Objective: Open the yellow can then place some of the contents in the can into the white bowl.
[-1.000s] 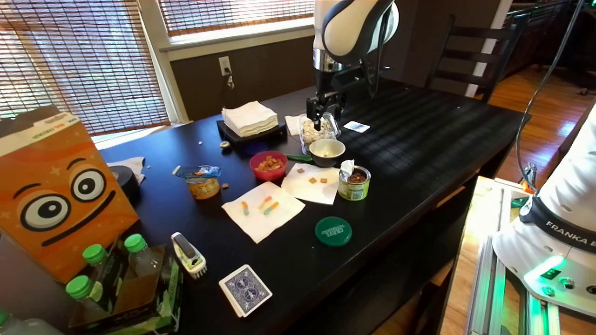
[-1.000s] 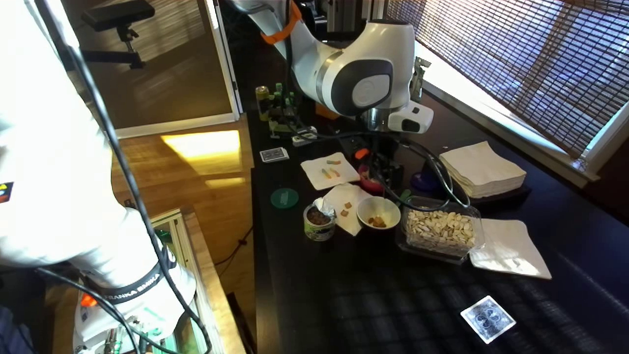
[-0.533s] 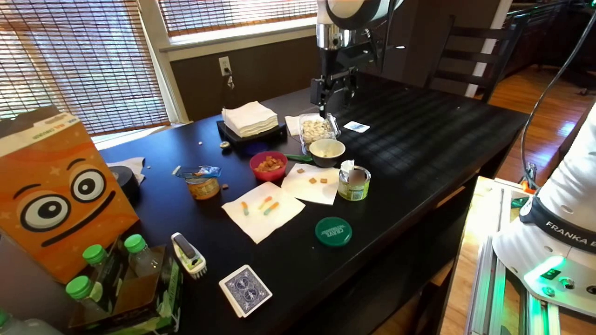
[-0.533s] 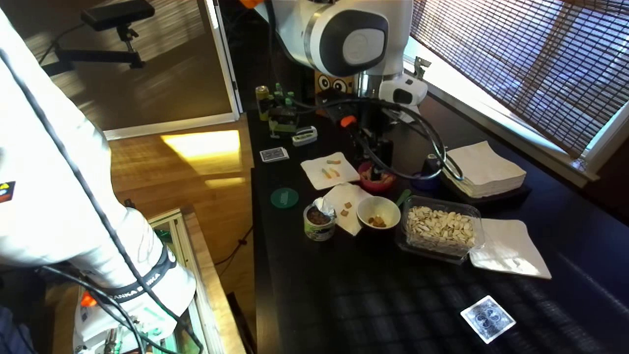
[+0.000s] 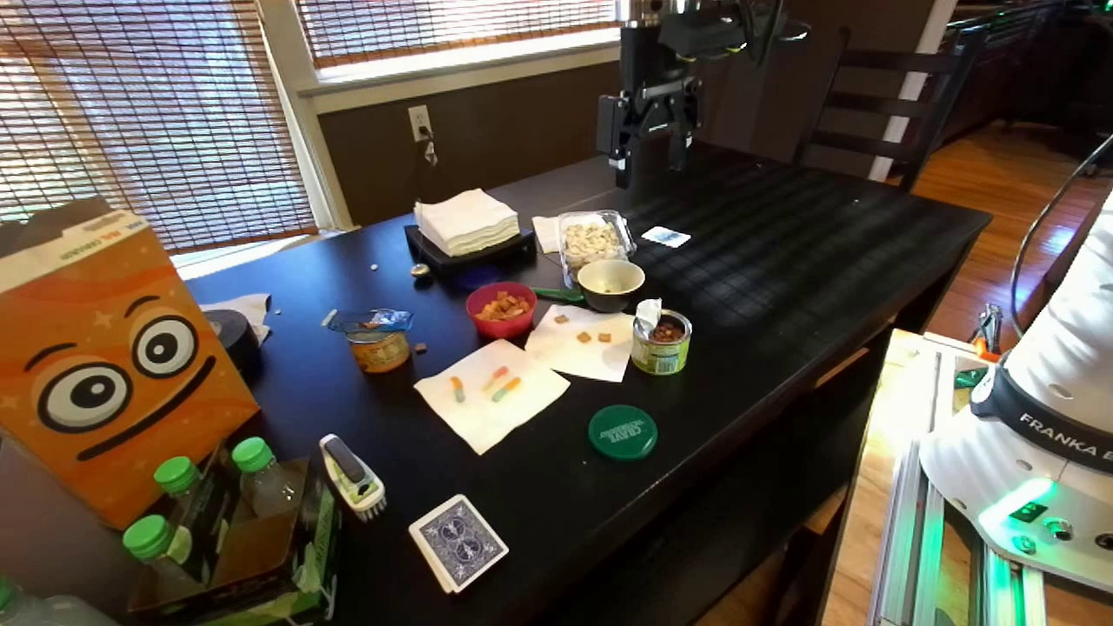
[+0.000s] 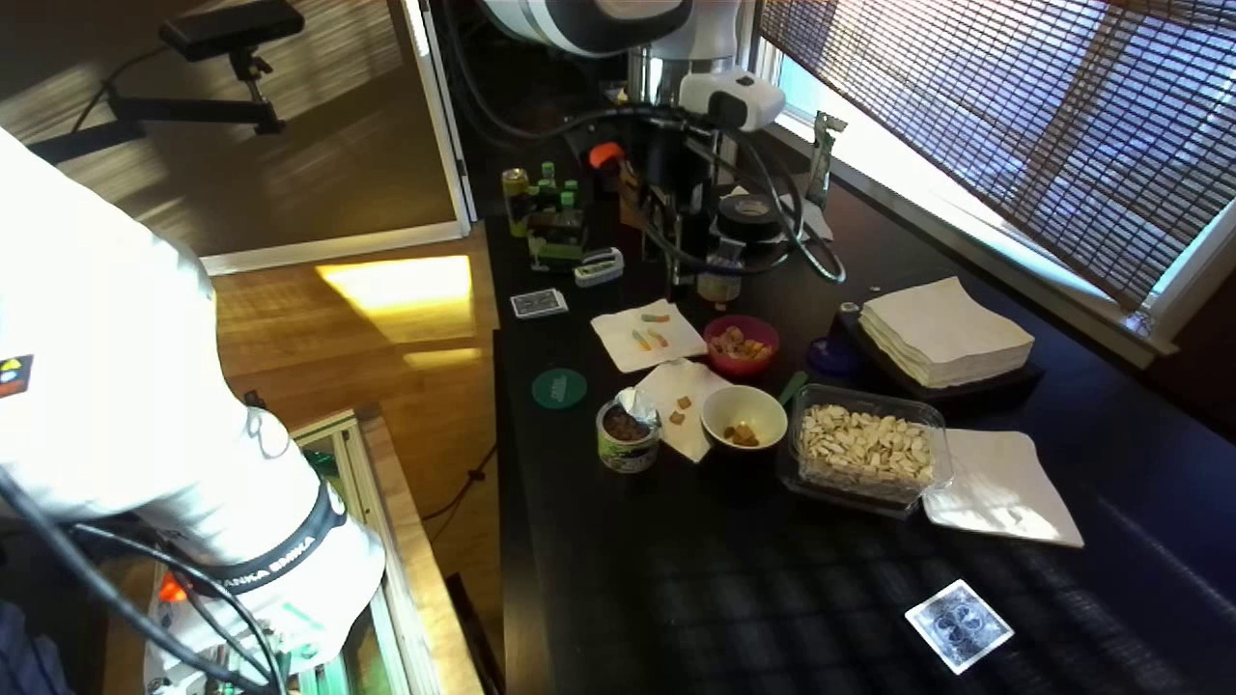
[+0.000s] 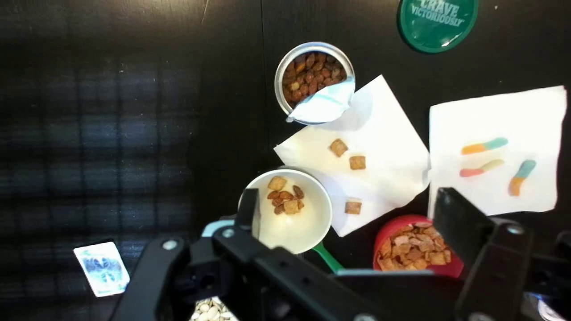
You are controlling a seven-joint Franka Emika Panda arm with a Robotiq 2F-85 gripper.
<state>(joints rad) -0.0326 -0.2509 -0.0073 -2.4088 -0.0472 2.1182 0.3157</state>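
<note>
The yellow can (image 5: 661, 356) stands upright, its foil lid (image 7: 328, 103) peeled back but still on one side of the rim. Brown almonds show inside. Beside it, the white bowl (image 6: 758, 410) holds a few almonds and square cereal pieces. My gripper (image 5: 649, 169) is in the air well above the table, fingers pointing down. In the wrist view, its fingers (image 7: 459, 223) are spread wide with nothing between them. From there, one finger overlaps the bowl's edge and the other a red bowl, both far below. The can lies ahead of the fingertips in that view.
The red bowl (image 5: 500, 326) of cereal, a green handle (image 5: 556, 295) and a clear tub (image 6: 850, 497) of seeds stand close to the white bowl. A dark-green disc (image 5: 623, 432), napkins (image 6: 951, 323), an orange-labelled tub (image 5: 381, 352) and a bottle carrier (image 5: 261, 565) are also on the table.
In the exterior views my gripper has risen and shifted away from above the bowls, turning so its spread fingers show. The can and both bowls have stayed in place.
</note>
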